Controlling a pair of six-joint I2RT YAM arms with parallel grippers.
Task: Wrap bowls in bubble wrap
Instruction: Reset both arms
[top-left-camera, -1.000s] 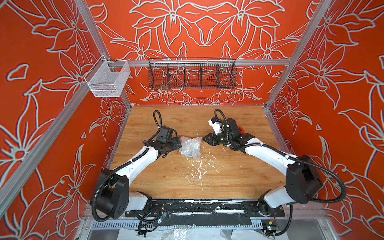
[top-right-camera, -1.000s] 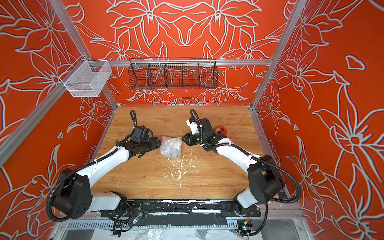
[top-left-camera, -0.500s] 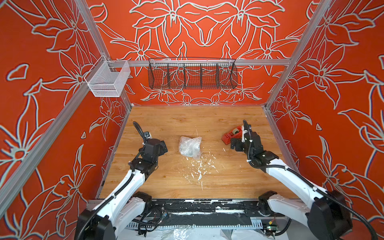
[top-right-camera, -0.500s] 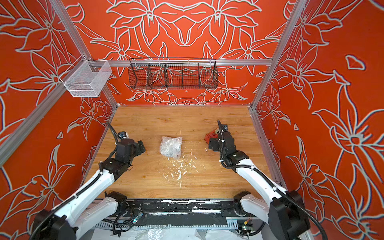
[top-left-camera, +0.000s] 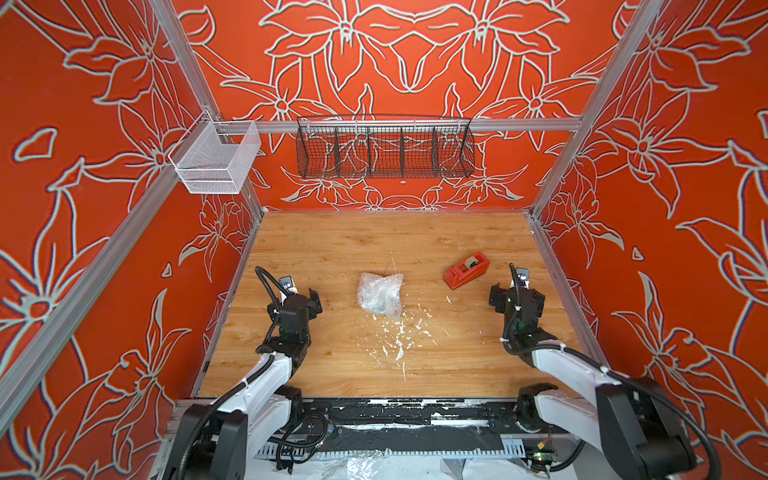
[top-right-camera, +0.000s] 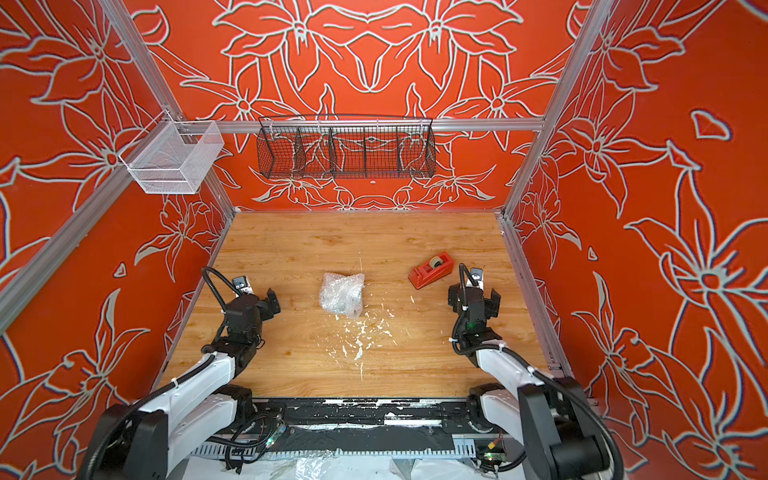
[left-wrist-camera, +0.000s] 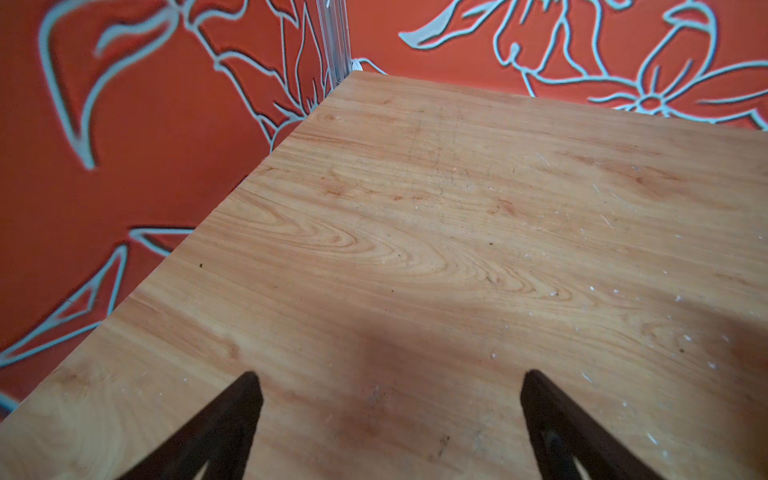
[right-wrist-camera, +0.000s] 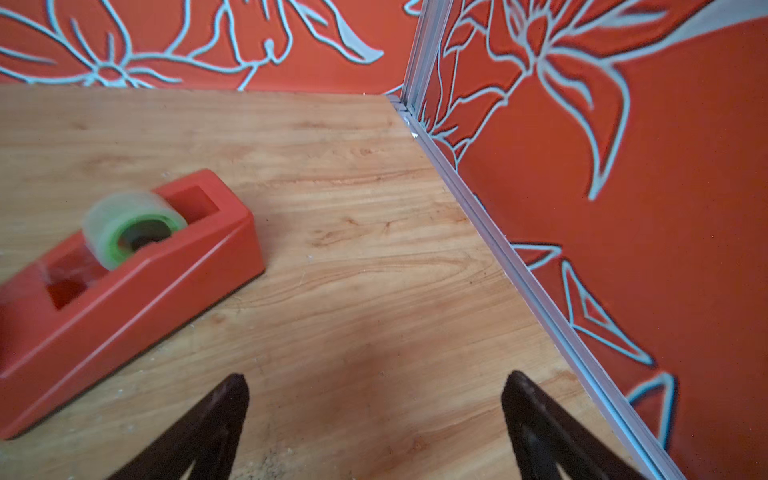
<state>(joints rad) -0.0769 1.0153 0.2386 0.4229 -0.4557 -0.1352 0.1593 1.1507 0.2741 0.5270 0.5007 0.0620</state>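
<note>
Bubble wrap (top-left-camera: 380, 294) bundle lies on wooden table (top-left-camera: 332, 249), bowl unseen inside. Your left gripper (left-wrist-camera: 390, 374) and right gripper (right-wrist-camera: 376, 375): jaws apart, empty. Park arms wide, right one clear of red tape dispenser (right-wrist-camera: 145, 291).

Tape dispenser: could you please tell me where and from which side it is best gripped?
Probably from above, with the jaws across the two long flat sides of the tape dispenser, beside the roll rather than on it. It lies flat on the table as a long narrow block, and the open right gripper is nearest.
</note>
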